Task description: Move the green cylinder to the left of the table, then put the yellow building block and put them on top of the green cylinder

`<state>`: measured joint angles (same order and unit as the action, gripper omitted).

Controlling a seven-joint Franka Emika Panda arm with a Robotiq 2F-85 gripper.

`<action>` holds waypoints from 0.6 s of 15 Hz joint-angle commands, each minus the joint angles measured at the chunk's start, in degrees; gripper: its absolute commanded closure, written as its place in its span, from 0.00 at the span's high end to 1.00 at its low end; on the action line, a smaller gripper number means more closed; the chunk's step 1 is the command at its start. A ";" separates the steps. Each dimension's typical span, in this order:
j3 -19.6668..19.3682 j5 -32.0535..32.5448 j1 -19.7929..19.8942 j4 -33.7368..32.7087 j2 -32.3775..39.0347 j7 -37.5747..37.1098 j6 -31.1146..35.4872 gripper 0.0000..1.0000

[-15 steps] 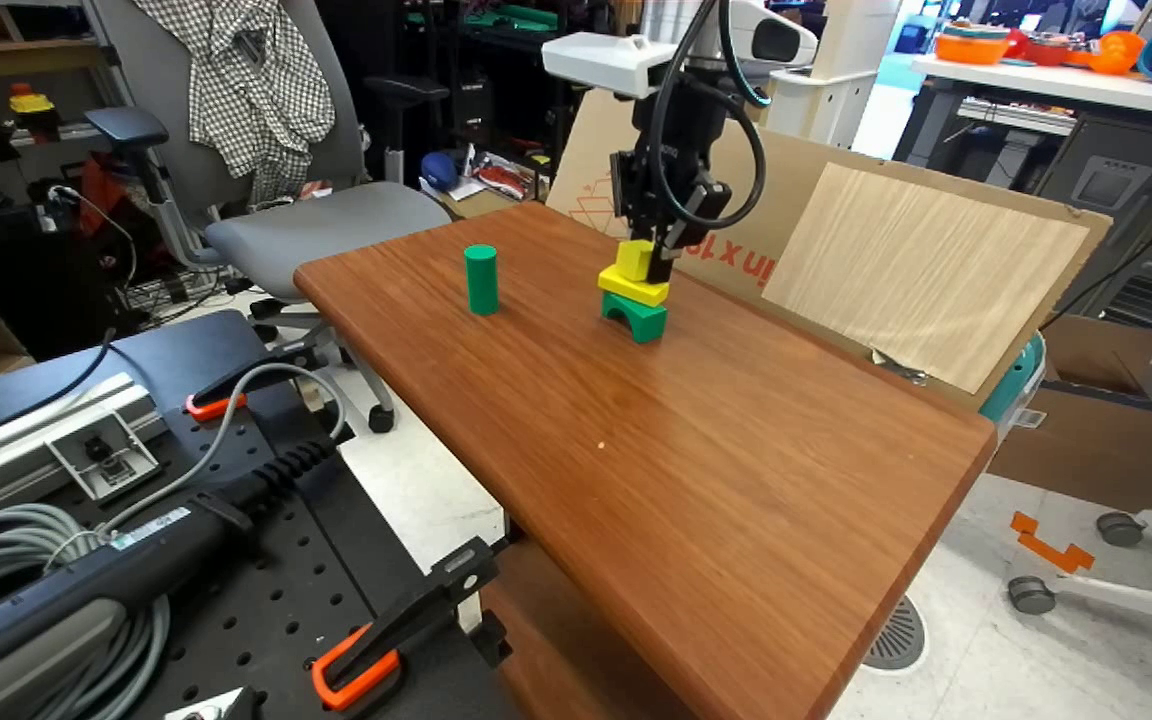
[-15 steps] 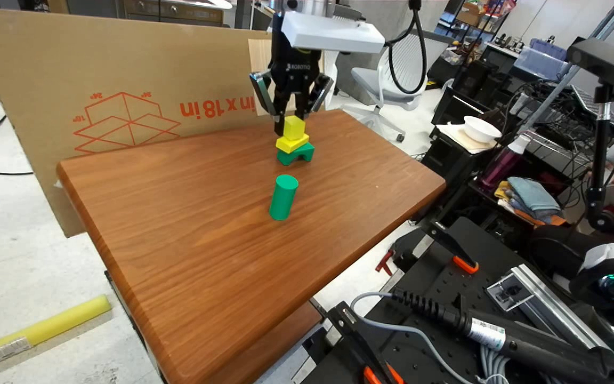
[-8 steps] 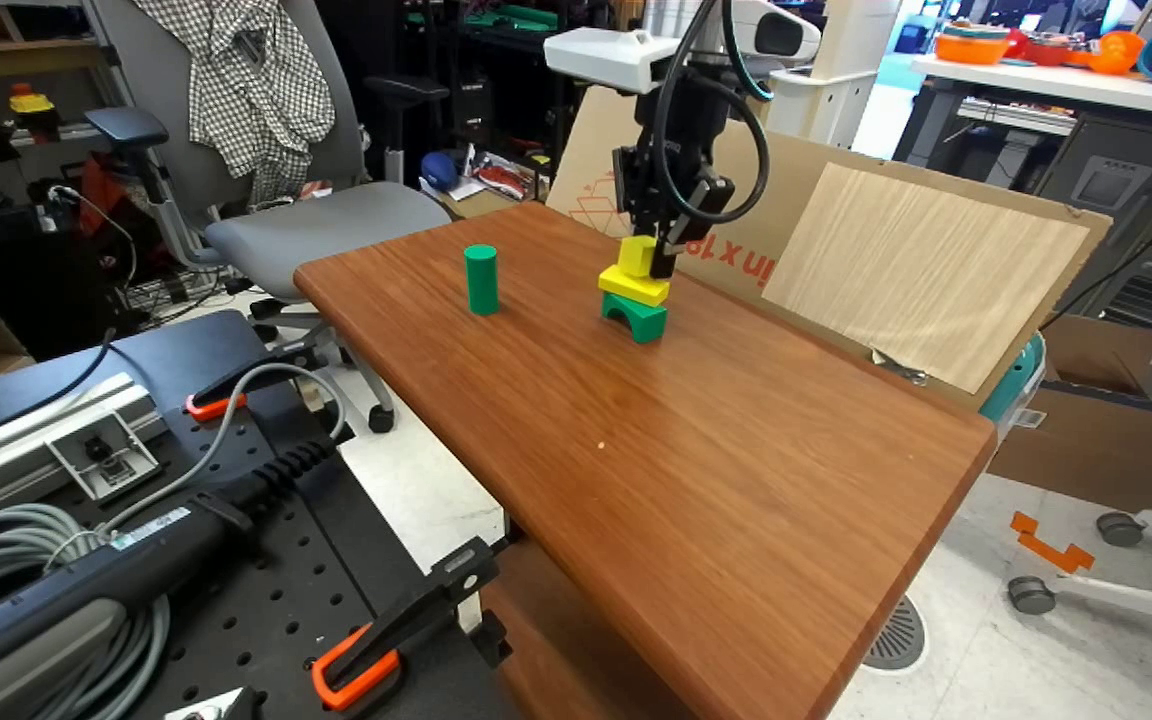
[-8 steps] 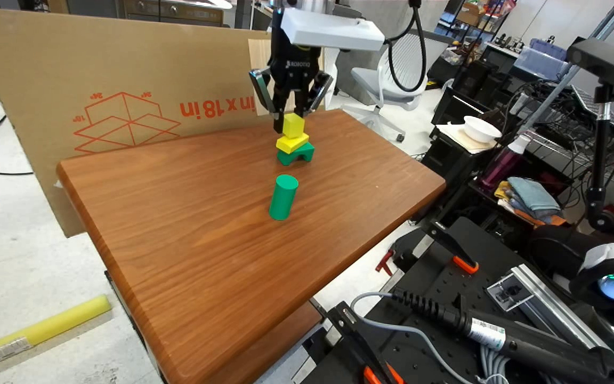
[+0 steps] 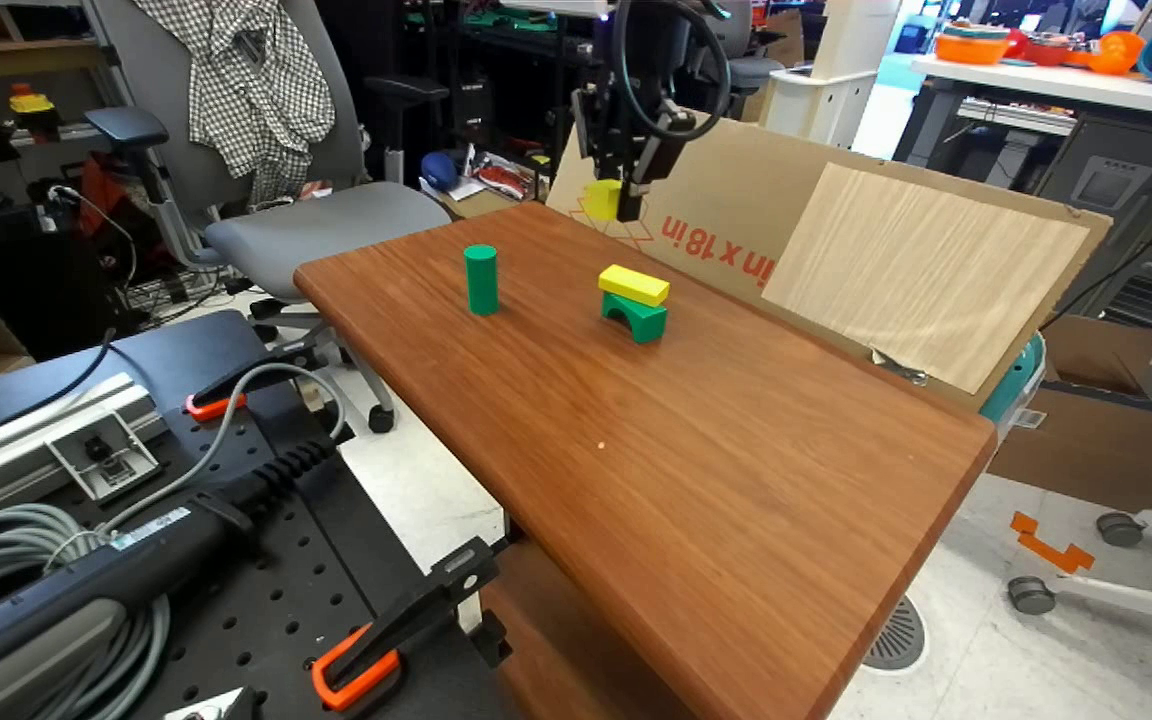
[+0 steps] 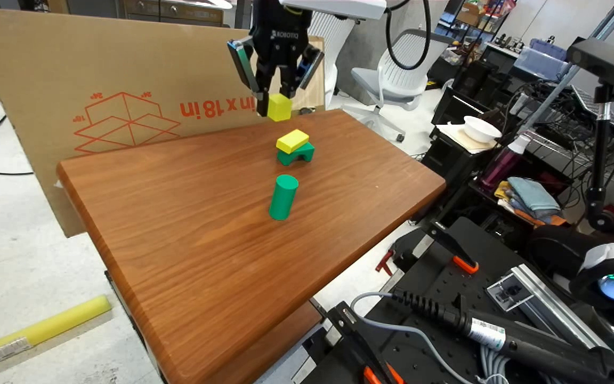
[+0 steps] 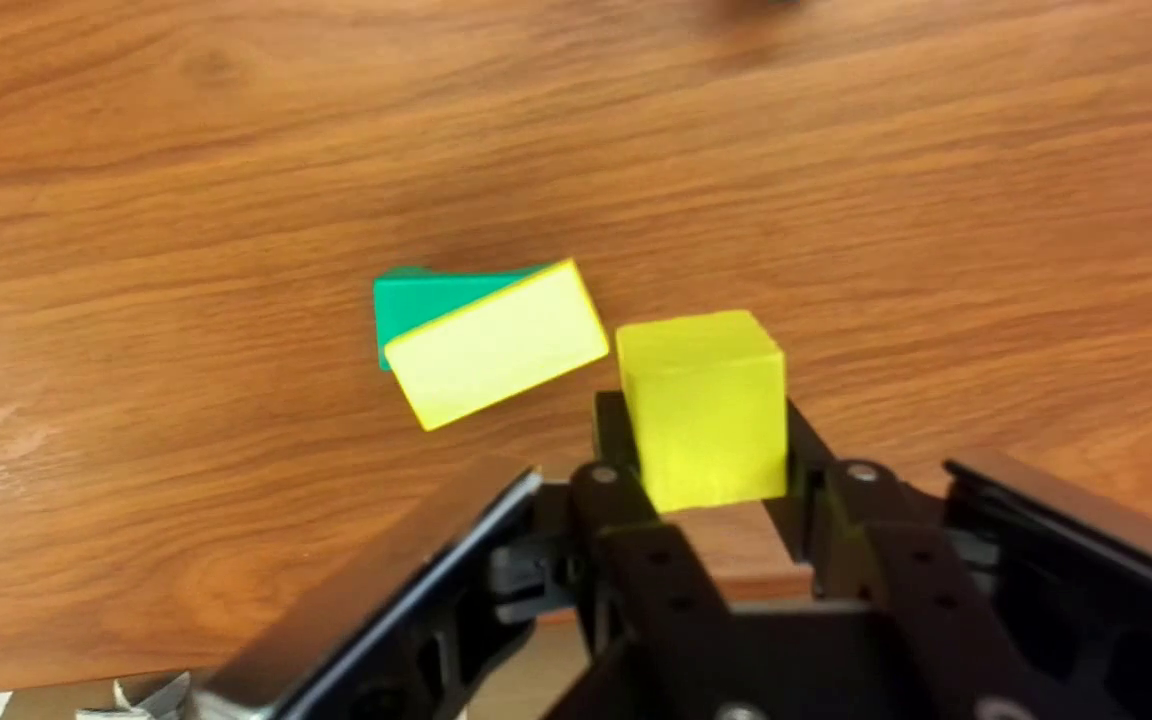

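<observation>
Green cylinder (image 6: 283,197), one: upright on your counter (image 5: 676,450), one; nothing on top. Yellow building block (image 6: 279,109), one: aloft, grasped by your end effector (image 7: 707,432), one. Risk: should you release it off-centre, it may slide from the green cylinder's narrow round top, or tip the pair. Outlying: flatter yellow block (image 7: 498,345), one, askew upon green arch block (image 7: 421,300), one.

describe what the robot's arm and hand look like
The hand is black, with two slim fingers, shiny outer panels and pale "ROBOTIQ" lettering. The wrist view adds round bolt heads. Above, the arm shows a white, flat-sided part, mostly cropped; a black cable loops alongside.
</observation>
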<state>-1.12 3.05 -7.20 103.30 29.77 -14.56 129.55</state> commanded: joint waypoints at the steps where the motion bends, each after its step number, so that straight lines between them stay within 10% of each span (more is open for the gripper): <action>1: 0.39 2.53 -2.70 9.15 -5.99 -1.88 3.68 0.09; 9: 0.72 6.26 -5.96 21.44 -12.57 -5.90 10.52 0.09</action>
<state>-0.50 6.93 -12.55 119.60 21.42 -18.21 137.77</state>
